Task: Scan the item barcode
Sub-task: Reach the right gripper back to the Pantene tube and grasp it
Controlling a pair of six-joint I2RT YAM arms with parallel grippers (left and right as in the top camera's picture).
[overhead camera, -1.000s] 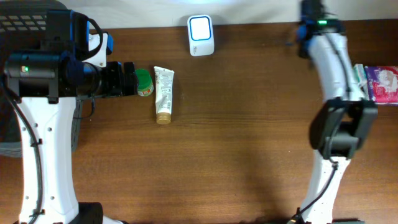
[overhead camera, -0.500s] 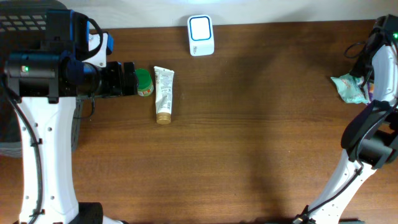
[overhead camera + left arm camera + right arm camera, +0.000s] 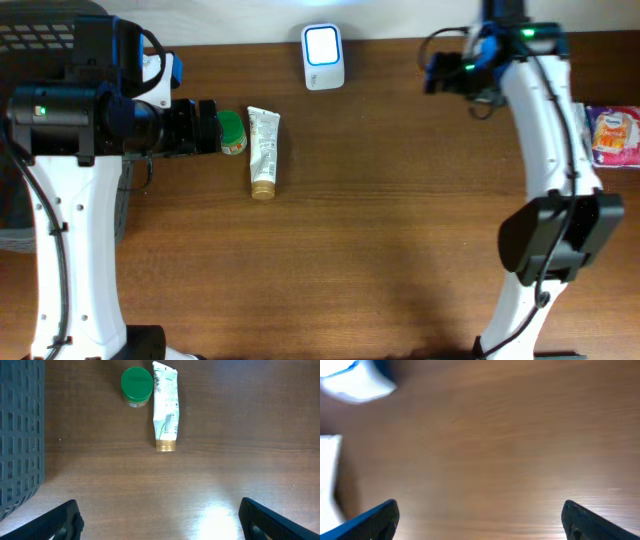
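A: Biggest first pls. What's on the table (image 3: pixel 380 250)?
B: Dark mesh basket (image 3: pixel 20 435) at the far L edge, cut off by the frame. Next is the tube (image 3: pixel 263 152): white w/ green + black print and a gold cap pointing toward the robot. It lies flat, L of centre.
A: Scanner?
B: The scanner (image 3: pixel 323 57) is a white block w/ a lit pale-blue face. It's at the back edge, centre, well apart from the tube.
A: Smaller stuff?
B: Pink-and-white packet (image 3: pixel 614 135) at the far R edge, cut off by the frame. Smallest is the jar (image 3: pixel 232 131), green lid, just beside the tube's flat end, on its L.
A: Grippers?
B: L gripper (image 3: pixel 160 520) is spread wide w/ nothing btw its 2 fingers, held above the table. In the overhead cam its dark end sits next to the jar. R gripper (image 3: pixel 480 520) is also wide + empty, over bare wood R of the scanner.
A: Can't-tell bits?
B: Print on the packet + jar is too small to pick out a barcode. Jar label is mostly hidden under the lid. R wrist cam is blurred: the scanner is just a white-blue smear top L, + there's a white patch at the L edge I can't identify. Both wrist cams show only the fingertips.
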